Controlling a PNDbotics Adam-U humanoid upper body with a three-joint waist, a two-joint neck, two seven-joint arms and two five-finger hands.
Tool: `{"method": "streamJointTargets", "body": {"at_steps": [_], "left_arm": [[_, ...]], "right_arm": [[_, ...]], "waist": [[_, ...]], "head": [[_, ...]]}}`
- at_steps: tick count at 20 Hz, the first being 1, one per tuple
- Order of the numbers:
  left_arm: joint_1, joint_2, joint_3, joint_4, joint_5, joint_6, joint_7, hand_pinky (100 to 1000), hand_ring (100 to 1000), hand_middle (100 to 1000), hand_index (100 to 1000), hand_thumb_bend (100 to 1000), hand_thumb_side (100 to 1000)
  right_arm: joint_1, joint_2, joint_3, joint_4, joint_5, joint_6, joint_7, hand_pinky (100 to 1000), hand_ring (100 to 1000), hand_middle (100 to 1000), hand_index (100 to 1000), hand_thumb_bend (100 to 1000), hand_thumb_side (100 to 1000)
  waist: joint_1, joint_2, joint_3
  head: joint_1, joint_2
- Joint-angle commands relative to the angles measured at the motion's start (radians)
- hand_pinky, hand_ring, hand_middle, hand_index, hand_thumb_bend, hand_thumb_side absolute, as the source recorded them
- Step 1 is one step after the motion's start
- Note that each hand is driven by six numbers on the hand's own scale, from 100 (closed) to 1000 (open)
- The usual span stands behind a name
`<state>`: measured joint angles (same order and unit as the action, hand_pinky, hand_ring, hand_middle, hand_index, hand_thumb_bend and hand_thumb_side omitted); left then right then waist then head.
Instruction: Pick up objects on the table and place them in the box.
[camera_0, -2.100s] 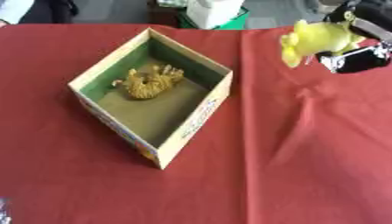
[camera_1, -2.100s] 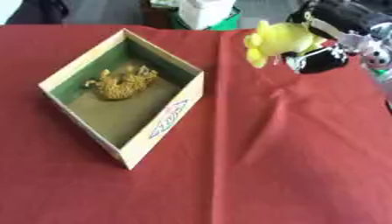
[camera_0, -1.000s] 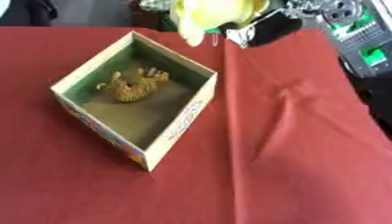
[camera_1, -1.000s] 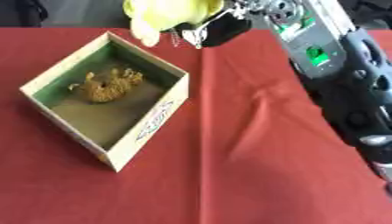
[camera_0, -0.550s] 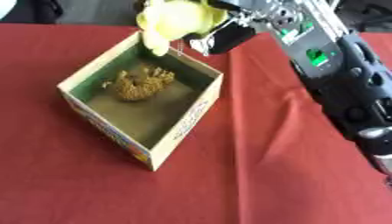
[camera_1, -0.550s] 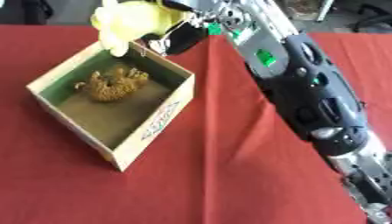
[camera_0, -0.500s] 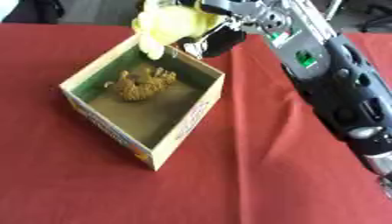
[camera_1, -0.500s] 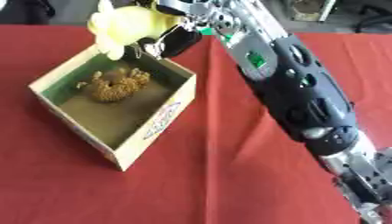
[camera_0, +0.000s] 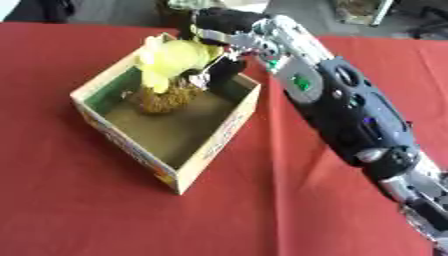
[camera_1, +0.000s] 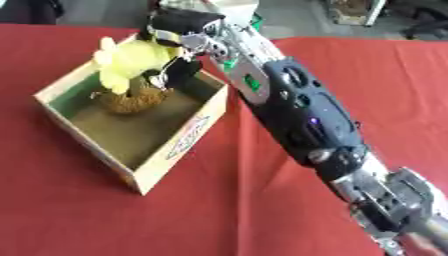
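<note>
A yellow soft toy (camera_0: 171, 60) hangs over the far part of the open cardboard box (camera_0: 216, 145), held by my right hand (camera_0: 219, 36), whose fingers are curled round it. The right arm reaches in from the lower right across the red cloth. Inside the box, right under the yellow toy, lies a brown-gold bristly object (camera_0: 166, 97) on the brown floor. The left hand shows in neither view.
A red cloth (camera_0: 79, 200) covers the table around the box. Beyond the far edge stand a white-and-green object (camera_1: 236, 10) and dark clutter.
My right hand has carried the yellow toy from the right side of the table leftward and down over the box's far part. The camera has shifted too.
</note>
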<state>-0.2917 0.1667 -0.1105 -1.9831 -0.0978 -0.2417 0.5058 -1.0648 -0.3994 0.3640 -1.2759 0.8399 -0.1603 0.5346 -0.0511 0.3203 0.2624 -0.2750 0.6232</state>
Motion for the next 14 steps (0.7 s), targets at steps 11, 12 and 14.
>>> {"method": "streamJointTargets", "body": {"at_steps": [11,12,14], "left_arm": [[-0.011,0.002,-0.004,-0.017,0.006,0.001,-0.007,755,615,675,762,100,895],[-0.01,0.002,-0.004,-0.017,0.006,0.002,-0.006,755,614,675,762,100,896],[-0.01,0.002,-0.004,-0.017,0.006,0.002,-0.006,755,615,675,762,100,895]], "right_arm": [[-0.028,0.029,-0.005,0.058,0.107,-0.115,0.05,725,893,834,953,156,605],[-0.03,0.026,-0.012,0.043,0.1,-0.119,0.061,734,904,853,973,254,632],[-0.034,0.019,-0.024,0.01,0.084,-0.119,0.076,753,929,894,995,404,647]], "waist": [[0.004,-0.013,0.001],[0.004,-0.014,0.0],[0.005,-0.016,-0.002]], "head": [[0.002,-0.01],[0.004,-0.01],[0.006,-0.009]]}}
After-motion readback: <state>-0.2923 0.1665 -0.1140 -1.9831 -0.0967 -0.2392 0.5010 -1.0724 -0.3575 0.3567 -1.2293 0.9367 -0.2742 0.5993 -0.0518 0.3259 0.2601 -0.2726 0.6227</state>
